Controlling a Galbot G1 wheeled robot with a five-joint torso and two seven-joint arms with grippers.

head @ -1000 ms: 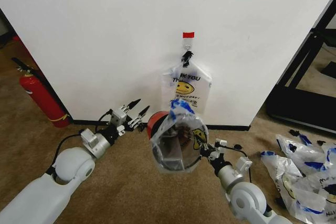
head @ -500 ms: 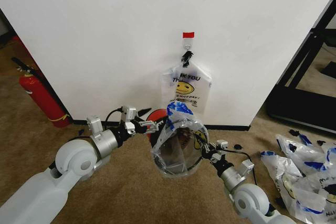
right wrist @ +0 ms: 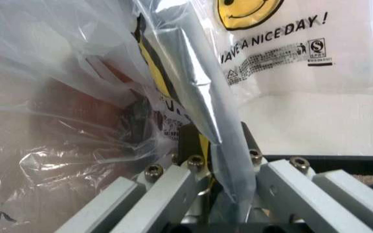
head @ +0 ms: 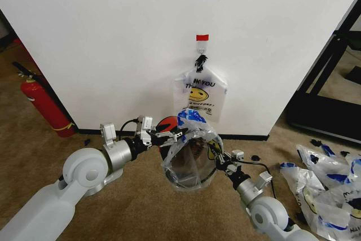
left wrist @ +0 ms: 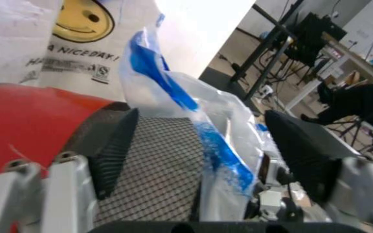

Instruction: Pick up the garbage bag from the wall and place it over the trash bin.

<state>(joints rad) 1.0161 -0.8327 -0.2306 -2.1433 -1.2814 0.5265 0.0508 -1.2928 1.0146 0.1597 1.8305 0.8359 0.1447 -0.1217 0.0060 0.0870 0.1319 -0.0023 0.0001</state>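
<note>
A brown carpet (head: 135, 196) runs up to a white wall (head: 113, 38), where a printed plastic bag (head: 200, 95) with a yellow smiley hangs from a hook under a strip of red tape (head: 202, 37). A red fire extinguisher (head: 42, 104) stands at the far left by the wall, a dark metal rack (head: 327, 83) stands at the right, and a heap of similar bags (head: 324, 187) lies on the carpet at the near right.

In the middle, the trash bin (head: 169, 125) (its red base turned toward the left arm) lies tipped, and the garbage bag (head: 192, 153) is draped over and around its mouth, blue handle patches uppermost. The left gripper (head: 174, 134) reaches in from the left with its fingers (left wrist: 306, 150) spread wide, one on the bin's side, a blue-streaked fold of the bag between them. The right gripper (head: 220, 162) comes up from the near right and is clamped narrowly on the bag's edge, the plastic pinched between its fingers (right wrist: 193, 194).
</note>
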